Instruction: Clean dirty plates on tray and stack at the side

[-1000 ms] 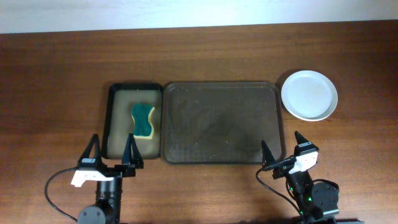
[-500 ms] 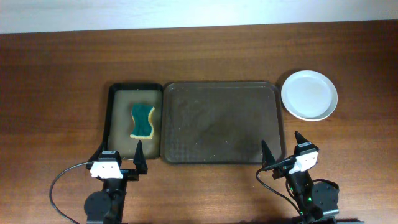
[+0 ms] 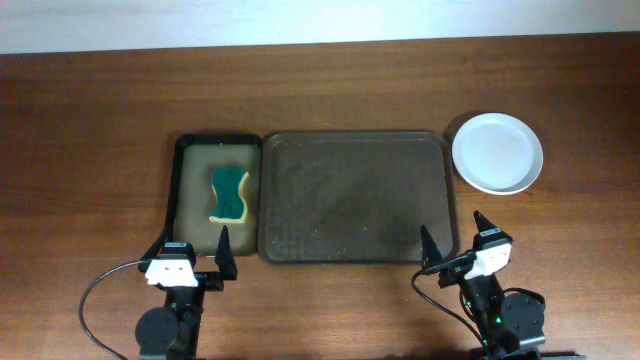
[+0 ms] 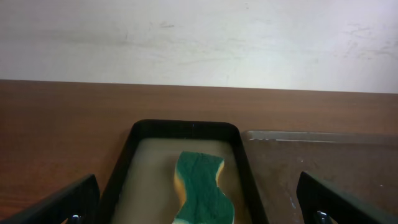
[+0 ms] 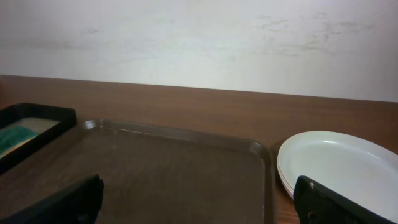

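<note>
the plates (image 3: 497,153) sit in a small stack on the table (image 3: 100,120), just beside the right short edge of the tray (image 3: 352,197), near its far corner and not on it. in the right wrist view at least two rims show one on top of the other, and the top plate's face looks plain white. the tray is the large dark brown one with rounded corners and a raised rim, lying lengthwise across the middle of the table, its mottled floor showing bare.

touching the tray's left edge is a smaller, narrower black tray (image 3: 190,200). a green-topped sponge (image 3: 229,194) with a yellow underside and a wavy outline lies flat around its middle, on a pale bottom.

the right gripper (image 3: 452,224) rests at the near right corner of the tray, pointing away from the robot. its fingers (image 5: 336,202) are spread wide apart with nothing between them, and the plates lie ahead and to the right of it, apart from it. the left gripper (image 3: 193,240) is held well above the near end of the small tray, its fingers (image 4: 62,205) likewise wide apart and gripping nothing, with the sponge ahead of them. a dark cable (image 3: 90,300) loops from the left gripper beside its arm. a pale wall (image 4: 199,37) rises behind the table's far edge.
</note>
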